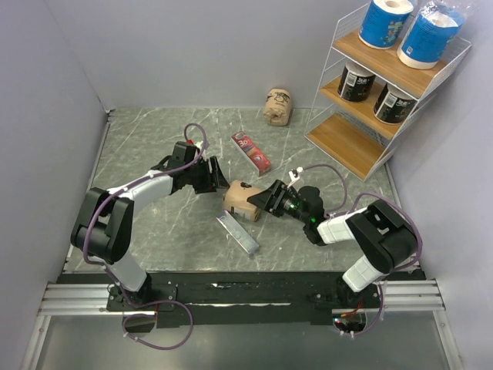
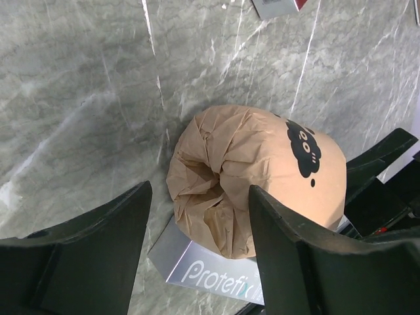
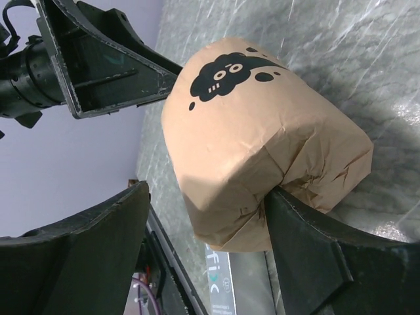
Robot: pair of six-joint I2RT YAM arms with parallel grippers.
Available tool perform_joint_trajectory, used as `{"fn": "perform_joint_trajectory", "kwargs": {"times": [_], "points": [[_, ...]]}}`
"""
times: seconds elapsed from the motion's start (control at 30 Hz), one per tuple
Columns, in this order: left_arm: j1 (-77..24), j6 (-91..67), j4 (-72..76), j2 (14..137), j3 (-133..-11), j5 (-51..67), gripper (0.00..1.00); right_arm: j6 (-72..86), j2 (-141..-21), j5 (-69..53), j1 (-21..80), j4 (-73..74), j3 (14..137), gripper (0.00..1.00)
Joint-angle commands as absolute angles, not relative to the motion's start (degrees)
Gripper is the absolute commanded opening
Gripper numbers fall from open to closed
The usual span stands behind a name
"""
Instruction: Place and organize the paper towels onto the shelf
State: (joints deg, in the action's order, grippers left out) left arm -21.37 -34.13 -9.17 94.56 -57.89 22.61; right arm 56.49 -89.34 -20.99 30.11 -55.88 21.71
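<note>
Tan roll (image 2: 256,177) w/ crinkled matt paper wrap, table (image 2: 79,98) glossy marble-look.

Tops of both blue rolls (image 1: 385,23) beyond the overhead view's edge; grey bar (image 2: 197,272) just in front of the tan roll (image 2: 262,170).

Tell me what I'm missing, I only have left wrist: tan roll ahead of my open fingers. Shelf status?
Observer: The shelf holds two blue rolls on top and two black rolls on the middle tier; bottom tier bare.
Operator: Other tan roll?
Observer: The second tan roll lies by the back wall, left of the shelf.
Operator: Right arm?
Observer: The right gripper is open around the near tan roll, opposite yours.
</note>
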Motion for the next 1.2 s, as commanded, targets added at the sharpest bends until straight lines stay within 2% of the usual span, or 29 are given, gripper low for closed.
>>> {"fn": "perform_joint_trajectory", "kwargs": {"times": [0.0, 0.2, 0.4, 0.63, 0.77, 0.8, 0.9, 1.03, 1.17], "points": [[-22.1, -34.7, -7.3, 94.8, -57.2, 22.0, 0.66, 57.7, -91.0, -22.1, 29.7, -62.3, 24.2, 0.76], [-22.1, -35.2, -7.9, 93.5, -58.4, 21.4, 0.66, 56.0, -88.9, -20.4, 29.6, -59.8, 24.0, 0.64], [-22.1, -34.9, -13.1, 91.8, -65.1, 18.2, 0.71, 54.2, -86.7, -19.0, 29.4, -58.0, 23.7, 0.44], [-20.8, -30.9, -25.7, 89.9, -79.3, 2.4, 0.80, 51.7, -80.2, -18.4, 29.1, -52.6, 23.6, 0.35], [-20.6, -26.7, -27.7, 88.3, -83.2, -5.6, 0.82, 38.1, -70.2, -14.9, 28.7, -30.3, 30.4, 0.35], [-20.6, -26.0, -27.4, 87.5, -83.0, -6.3, 0.83, 35.0, -68.5, -12.3, 28.8, -17.4, 32.5, 0.35], [-20.6, -23.6, -26.2, 85.4, -80.5, -7.5, 0.84, 22.1, -65.2, -7.0, 28.7, 3.1, 41.9, 0.36], [-20.7, -23.5, -22.4, 81.0, -75.2, -6.0, 0.84, 4.1, -64.9, 3.5, 28.6, 15.2, 50.0, 0.37], [-20.8, -23.4, -20.1, 76.9, -70.4, -5.3, 0.85, -13.3, -69.0, 8.5, 28.0, 19.0, 58.5, 0.39]]}}
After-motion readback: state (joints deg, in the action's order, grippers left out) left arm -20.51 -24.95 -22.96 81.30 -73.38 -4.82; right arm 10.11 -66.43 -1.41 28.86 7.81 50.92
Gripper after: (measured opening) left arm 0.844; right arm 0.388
